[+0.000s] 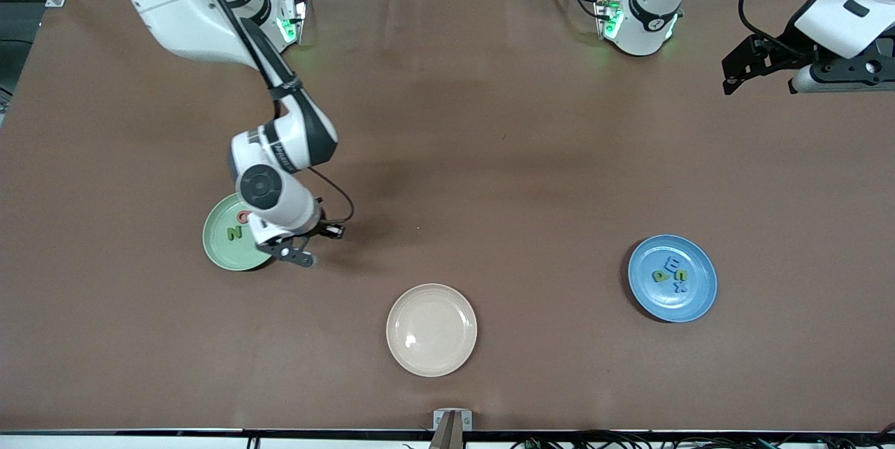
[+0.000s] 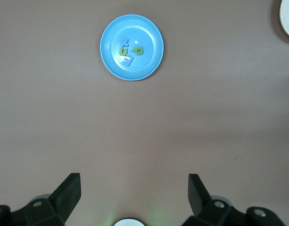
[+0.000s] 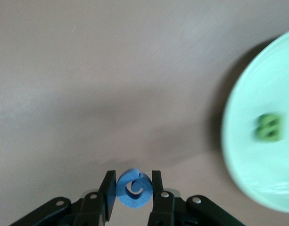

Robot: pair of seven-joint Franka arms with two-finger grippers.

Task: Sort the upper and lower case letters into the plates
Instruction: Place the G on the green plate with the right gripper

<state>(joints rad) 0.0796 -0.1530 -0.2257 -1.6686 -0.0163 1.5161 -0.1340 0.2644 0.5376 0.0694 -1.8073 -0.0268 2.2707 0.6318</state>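
Observation:
The mint green plate [image 1: 222,247] lies toward the right arm's end of the table and holds a green letter N [image 1: 234,232] and a red letter [image 1: 242,216]. It also shows in the right wrist view [image 3: 262,174]. My right gripper [image 1: 297,258] hangs just beside this plate's rim, over bare table, shut on a blue foam letter [image 3: 133,189] squeezed between its fingers. The blue plate [image 1: 699,302] lies toward the left arm's end and holds several green and blue letters [image 1: 670,275]. It also shows in the left wrist view [image 2: 149,63]. My left gripper [image 2: 134,193] is open and empty, raised near its base.
An empty cream-beige plate [image 1: 431,329] lies nearer the front camera, between the two plates. A small metal bracket [image 1: 452,421] sits at the table's front edge.

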